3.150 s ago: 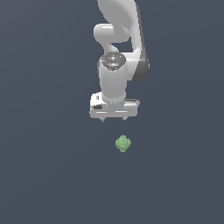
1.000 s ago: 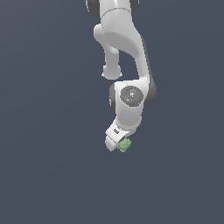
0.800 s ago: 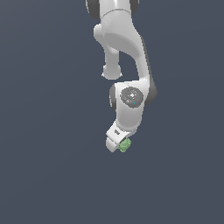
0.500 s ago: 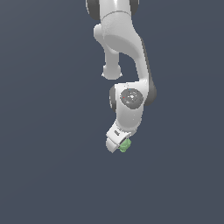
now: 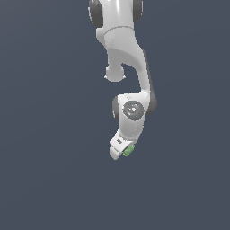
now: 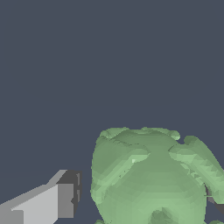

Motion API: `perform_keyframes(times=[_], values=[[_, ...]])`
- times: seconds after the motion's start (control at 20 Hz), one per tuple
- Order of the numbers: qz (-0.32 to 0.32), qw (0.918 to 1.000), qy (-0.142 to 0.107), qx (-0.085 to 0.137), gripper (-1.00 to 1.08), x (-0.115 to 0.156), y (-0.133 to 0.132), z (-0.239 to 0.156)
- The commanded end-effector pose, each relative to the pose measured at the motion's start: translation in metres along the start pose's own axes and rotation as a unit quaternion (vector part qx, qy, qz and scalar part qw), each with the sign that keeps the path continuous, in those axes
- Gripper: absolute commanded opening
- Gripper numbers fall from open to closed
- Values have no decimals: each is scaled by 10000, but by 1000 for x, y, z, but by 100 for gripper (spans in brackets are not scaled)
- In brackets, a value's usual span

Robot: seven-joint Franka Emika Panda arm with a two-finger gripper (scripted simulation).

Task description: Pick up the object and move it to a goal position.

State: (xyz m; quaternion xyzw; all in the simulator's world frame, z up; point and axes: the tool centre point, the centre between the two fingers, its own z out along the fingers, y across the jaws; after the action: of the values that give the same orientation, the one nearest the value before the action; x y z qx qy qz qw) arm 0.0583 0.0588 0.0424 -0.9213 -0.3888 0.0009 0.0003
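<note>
Small light-green lumpy object (image 5: 129,150), knobby all over, tucked against the tip of the white gripper (image 5: 122,152), on the side toward the exterior view's right. Mostly hidden there by the gripper body, only a green sliver showing. Huge in the wrist view (image 6: 151,177), filling the frame between the fingers: one light-grey finger (image 6: 48,202) with a dark pad just beside it on one side, a narrow gap of background showing between pad and green surface; only a dark sliver of the other finger (image 6: 214,201) visible at the far edge, right against the bumps. Fingers apart, on either side of the object; cannot tell whether actually clamped on it.

Gripper angled down and toward the exterior view's left, hanging from a round wrist joint (image 5: 133,109). White Panda arm (image 5: 128,49) reaching down from the top edge of the exterior view, elbow bent toward that view's right. Plain dark blue-grey ground (image 5: 49,134) all round, without visible edges or corners, so no telling whether the object rests on it or is lifted clear.
</note>
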Motion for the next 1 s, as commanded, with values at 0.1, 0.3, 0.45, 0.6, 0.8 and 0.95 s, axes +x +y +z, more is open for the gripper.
perform_keyframes(times=[0.1,0.3,0.45,0.6,0.8,0.95], values=[[-2,10000,7,-6,100,1,1,3],[-2,10000,7,-6,-100,1,1,3],[-2,10000,7,-6,-100,1,1,3],[-2,10000,7,-6,-100,1,1,3],[-2,10000,7,-6,-100,0,2,1],[-2,10000,7,-6,-100,-5,4,-6]])
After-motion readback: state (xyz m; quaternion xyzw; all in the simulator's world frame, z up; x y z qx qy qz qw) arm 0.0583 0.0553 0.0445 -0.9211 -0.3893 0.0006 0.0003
